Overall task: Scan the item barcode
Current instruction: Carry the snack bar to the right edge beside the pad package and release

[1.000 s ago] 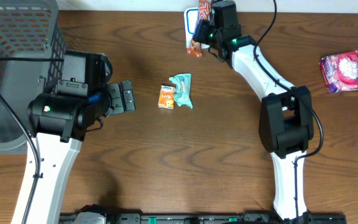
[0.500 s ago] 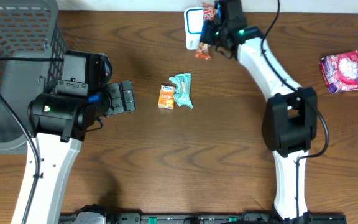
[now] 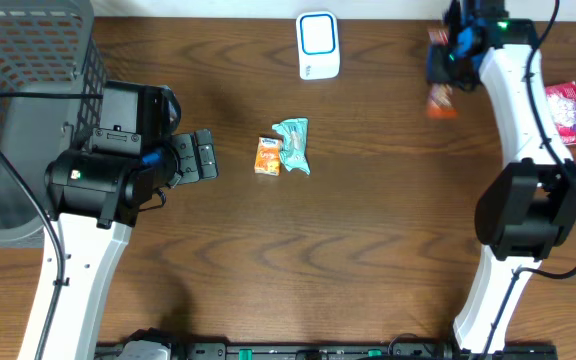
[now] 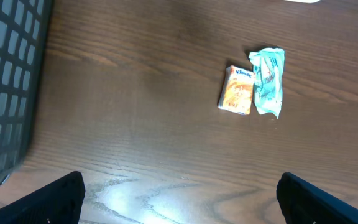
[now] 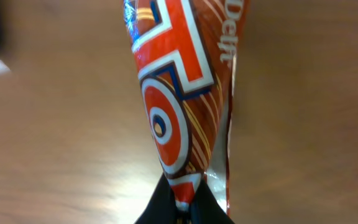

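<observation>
I am looking down on a dark brown wood-grain surface [image 3: 368, 220] that fills nearly the whole overhead view; little of the room shows beyond a pale strip past the far edge.

My right hand [image 3: 456, 50] is up near the far right corner, pinched shut on an orange-red snack wrapper [image 3: 442, 95]. In the right wrist view the 2 fingers meet on the bottom seam of the wrapper [image 5: 179, 93], which carries white and blue rings and white lettering. The surface behind it is blurred, so I cannot tell whether the wrapper touches it. The white scanner [image 3: 318, 45] with its blue ring stands at the far edge, well apart to the left of the wrapper.

A purple and pink packet [image 3: 571, 108] lies at the right edge, partly hidden behind the right arm.

Mid-surface, an orange tissue pack [image 3: 267, 156] and a crumpled teal wrapper [image 3: 292, 145] lie side by side, touching.

My left hand [image 3: 206, 155] is spread wide with nothing in it, left of the tissue pack and apart from it. A grey mesh basket [image 3: 28, 100] takes up the far left corner.
</observation>
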You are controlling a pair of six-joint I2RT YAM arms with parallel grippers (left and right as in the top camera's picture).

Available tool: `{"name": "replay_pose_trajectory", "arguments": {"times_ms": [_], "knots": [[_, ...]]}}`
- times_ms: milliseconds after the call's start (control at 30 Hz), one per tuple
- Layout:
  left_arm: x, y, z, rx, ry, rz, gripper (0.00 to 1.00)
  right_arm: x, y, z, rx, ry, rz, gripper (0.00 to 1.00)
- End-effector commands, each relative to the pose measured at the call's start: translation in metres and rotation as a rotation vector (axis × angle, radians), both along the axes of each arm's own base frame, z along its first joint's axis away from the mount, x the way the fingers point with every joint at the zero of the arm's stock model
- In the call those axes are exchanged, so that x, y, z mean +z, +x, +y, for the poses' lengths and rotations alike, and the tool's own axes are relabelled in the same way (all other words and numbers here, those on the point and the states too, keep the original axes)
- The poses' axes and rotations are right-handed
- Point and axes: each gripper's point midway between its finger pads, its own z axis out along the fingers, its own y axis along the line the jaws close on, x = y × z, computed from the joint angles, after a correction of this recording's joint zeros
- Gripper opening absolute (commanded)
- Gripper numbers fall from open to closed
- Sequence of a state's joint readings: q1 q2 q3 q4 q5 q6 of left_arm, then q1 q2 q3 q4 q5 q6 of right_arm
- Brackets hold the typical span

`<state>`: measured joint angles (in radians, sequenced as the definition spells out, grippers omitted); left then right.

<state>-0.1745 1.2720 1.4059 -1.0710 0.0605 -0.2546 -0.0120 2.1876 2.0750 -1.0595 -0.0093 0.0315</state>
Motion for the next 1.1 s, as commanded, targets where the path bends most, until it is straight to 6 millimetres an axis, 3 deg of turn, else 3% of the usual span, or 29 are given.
{"name": "replay_pose_trajectory", "arguments": {"times_ms": [0,133,400,600,767,900,1067], "knots": [[-0.001,0.000,0.003,0.003,0.015,0.003,0.98,-0.006,-0.020,-0.050,0.249,-0.262,0.108,0.01],[-0.001,0.000,0.003,0.003,0.015,0.003,0.98,-0.014,-0.028,-0.094,0.146,-0.291,0.136,0.01],[-0.001,0.000,0.003,0.003,0.015,0.003,0.98,-0.046,-0.048,-0.156,0.020,-0.263,0.171,0.01],[-0.001,0.000,0.003,0.003,0.015,0.003,0.98,-0.081,-0.062,-0.174,-0.022,-0.187,0.174,0.04],[-0.001,0.000,0.003,0.003,0.015,0.003,0.98,-0.098,-0.070,-0.182,-0.046,-0.183,0.180,0.03],[-0.001,0.000,0.003,0.003,0.015,0.003,0.98,-0.097,-0.065,-0.191,-0.135,-0.171,0.143,0.02],[-0.001,0.000,0.003,0.003,0.015,0.003,0.98,-0.091,-0.062,-0.206,-0.253,-0.207,0.115,0.13]]}}
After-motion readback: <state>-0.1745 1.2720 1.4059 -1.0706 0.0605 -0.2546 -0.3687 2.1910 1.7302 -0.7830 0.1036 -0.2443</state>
